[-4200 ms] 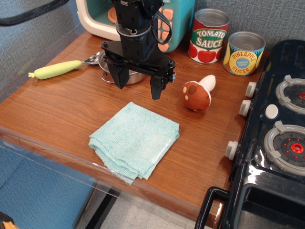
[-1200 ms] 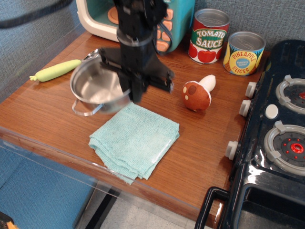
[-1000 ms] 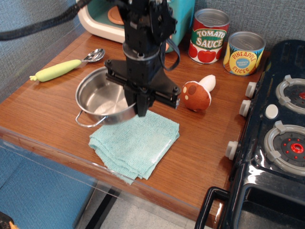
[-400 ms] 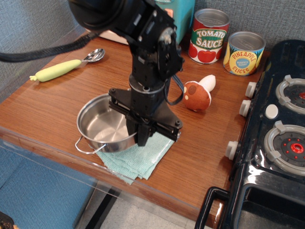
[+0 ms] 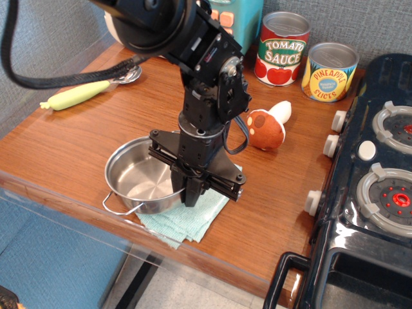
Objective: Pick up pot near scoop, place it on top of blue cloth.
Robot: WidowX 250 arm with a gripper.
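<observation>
The shiny steel pot [image 5: 138,177] sits over the left part of the blue cloth [image 5: 193,219] near the table's front edge, one wire handle [image 5: 119,207] pointing toward the front. My black gripper [image 5: 191,190] is shut on the pot's right rim and points straight down. The pot and gripper hide most of the cloth; only its front strip shows, from under the pot's front handle to the right of the gripper. The scoop [image 5: 77,93], with its yellow-green handle, lies at the back left, its metal bowl partly behind the arm's cable.
A plush mushroom [image 5: 267,127] lies right of the arm. A tomato sauce can [image 5: 283,48] and a pineapple can [image 5: 329,71] stand at the back. A black toy stove [image 5: 376,187] fills the right side. A teal toy appliance [image 5: 235,16] stands behind the arm.
My gripper closed on the pot at the back left, lifted it and carried it forward to the cloth. In the last half second it moved slightly further forward and lower.
</observation>
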